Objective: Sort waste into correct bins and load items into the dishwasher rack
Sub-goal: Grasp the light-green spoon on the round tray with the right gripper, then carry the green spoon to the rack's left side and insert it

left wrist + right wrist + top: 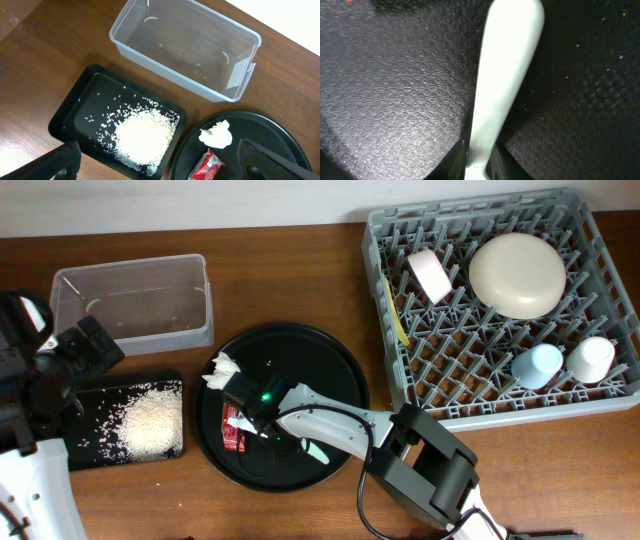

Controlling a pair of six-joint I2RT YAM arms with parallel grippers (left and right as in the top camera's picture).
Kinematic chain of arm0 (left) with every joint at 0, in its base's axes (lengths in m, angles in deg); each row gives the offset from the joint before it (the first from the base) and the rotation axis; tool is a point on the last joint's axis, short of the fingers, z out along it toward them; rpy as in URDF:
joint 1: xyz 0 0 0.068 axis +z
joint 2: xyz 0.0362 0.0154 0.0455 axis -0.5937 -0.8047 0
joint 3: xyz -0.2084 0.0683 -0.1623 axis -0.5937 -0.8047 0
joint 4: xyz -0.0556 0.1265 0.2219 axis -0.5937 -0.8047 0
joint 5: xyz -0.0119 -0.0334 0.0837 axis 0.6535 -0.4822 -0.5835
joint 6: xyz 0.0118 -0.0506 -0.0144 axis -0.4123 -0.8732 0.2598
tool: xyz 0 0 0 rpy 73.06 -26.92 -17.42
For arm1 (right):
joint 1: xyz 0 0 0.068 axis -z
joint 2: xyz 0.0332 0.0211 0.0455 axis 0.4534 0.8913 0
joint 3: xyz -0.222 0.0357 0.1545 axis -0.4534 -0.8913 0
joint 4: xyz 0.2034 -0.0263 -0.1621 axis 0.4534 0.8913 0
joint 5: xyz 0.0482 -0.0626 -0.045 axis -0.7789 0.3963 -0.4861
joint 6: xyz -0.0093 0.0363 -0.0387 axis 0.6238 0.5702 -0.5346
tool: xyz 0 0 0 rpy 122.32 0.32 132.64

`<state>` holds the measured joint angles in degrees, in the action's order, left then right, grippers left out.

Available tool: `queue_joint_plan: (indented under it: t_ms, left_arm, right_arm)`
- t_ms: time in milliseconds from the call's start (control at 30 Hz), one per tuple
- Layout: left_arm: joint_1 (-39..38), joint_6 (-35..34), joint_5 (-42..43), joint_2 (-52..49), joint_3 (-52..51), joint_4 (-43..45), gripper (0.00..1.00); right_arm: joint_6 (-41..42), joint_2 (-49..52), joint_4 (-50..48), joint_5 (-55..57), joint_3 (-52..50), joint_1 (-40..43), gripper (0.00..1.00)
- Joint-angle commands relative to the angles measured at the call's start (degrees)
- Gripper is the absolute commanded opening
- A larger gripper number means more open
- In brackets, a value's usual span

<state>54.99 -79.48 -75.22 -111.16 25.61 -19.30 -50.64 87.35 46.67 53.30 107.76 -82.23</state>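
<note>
My right gripper (262, 427) is low over the round black tray (340, 385), closing on the pale-green utensil (502, 75), whose end also shows in the overhead view (315, 452). A crumpled white tissue (221, 368) and a red sachet wrapper (236, 430) lie on that tray; both show in the left wrist view, tissue (216, 135), wrapper (205, 167). Rice (152, 423) lies in the shallow black tray (90, 395). The clear tub (135, 300) is empty. My left gripper (160, 165) is open above the rice tray. The grey rack (505, 305) holds the cream plate (518, 275), pinkish bowl (430, 273), blue cup (537, 364), white cup (590, 358) and yellow utensil (397, 315).
Bare wooden tabletop (290, 270) lies between the clear tub and the rack. My right arm's body (430, 465) stretches from the front right over the round tray's edge. The left arm (40, 380) stands at the left edge.
</note>
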Motion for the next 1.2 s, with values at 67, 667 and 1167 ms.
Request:
queue_joint_plan:
  t_ms: [67,667,1167]
  left_arm:
    - [0.39,-0.55,-0.02,0.09,0.74,0.07,0.99]
    - [0.39,-0.57,-0.02,0.09,0.74,0.07,0.99]
    - [0.39,-0.55,-0.02,0.09,0.74,0.07,0.99]
  right_arm:
    - [1.84,-0.28,0.81,5.29,0.46,0.26,0.16]
    - [22.29,-0.68,23.91,11.50,30.84,15.19,0.11]
    - [28.83,-0.55,25.49,6.56,41.81,41.99,0.12]
